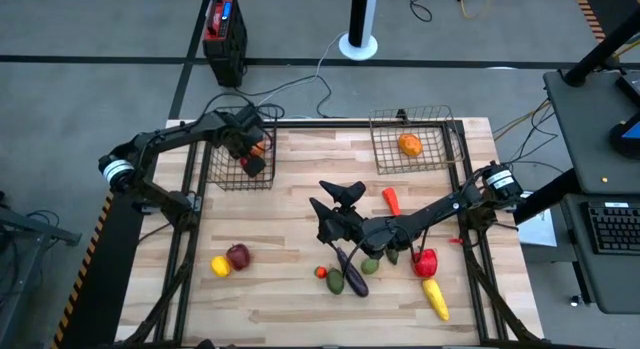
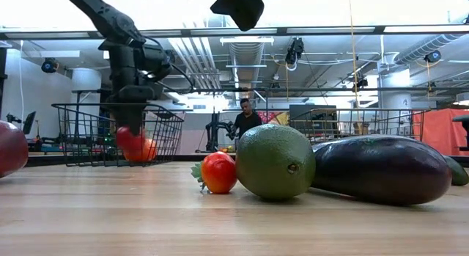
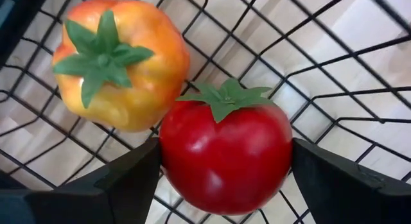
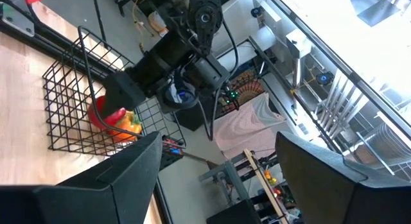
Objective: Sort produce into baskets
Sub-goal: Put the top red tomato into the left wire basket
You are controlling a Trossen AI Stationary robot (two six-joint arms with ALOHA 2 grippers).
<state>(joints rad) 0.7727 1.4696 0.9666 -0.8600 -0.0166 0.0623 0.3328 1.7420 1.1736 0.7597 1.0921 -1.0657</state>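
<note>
Red tomato (image 3: 225, 156): is being clasped on both flanks by the left gripper (image 1: 248, 149), low inside the left basket (image 1: 215, 174), touching an orange-yellow tomato (image 3: 119, 63).
Left gripper state: is being held closed on the tomato, the fingers standing wide because the fruit is broad.
Right gripper (image 1: 333, 202): is being carried above the middle of the worktop (image 1: 280, 309), fingers spread, nothing between them.
Handling: the produce is being judged light, hollow and stiff, with smooth glossy skins that are likely to slip; round pieces are also being expected to roll.
Where to grip: round pieces are best being taken across the widest middle; long ones, such as the eggplant (image 1: 352, 272) and the yellow piece (image 1: 435, 297), across the narrow width near mid-length.
Baskets counted: two are being seen at the far edge of the worktop.
Left basket: two pieces are being counted.
Right basket (image 1: 385, 159): one orange (image 1: 409, 144) is being counted.
Loose on the worktop: ten are being counted: lemon (image 1: 220, 266), dark apple (image 1: 238, 255), small tomato (image 1: 322, 273), three green pieces (image 1: 336, 281), eggplant, chilli (image 1: 390, 200), red pepper (image 1: 425, 261) and the yellow piece; more may be hidden under the right arm.
</note>
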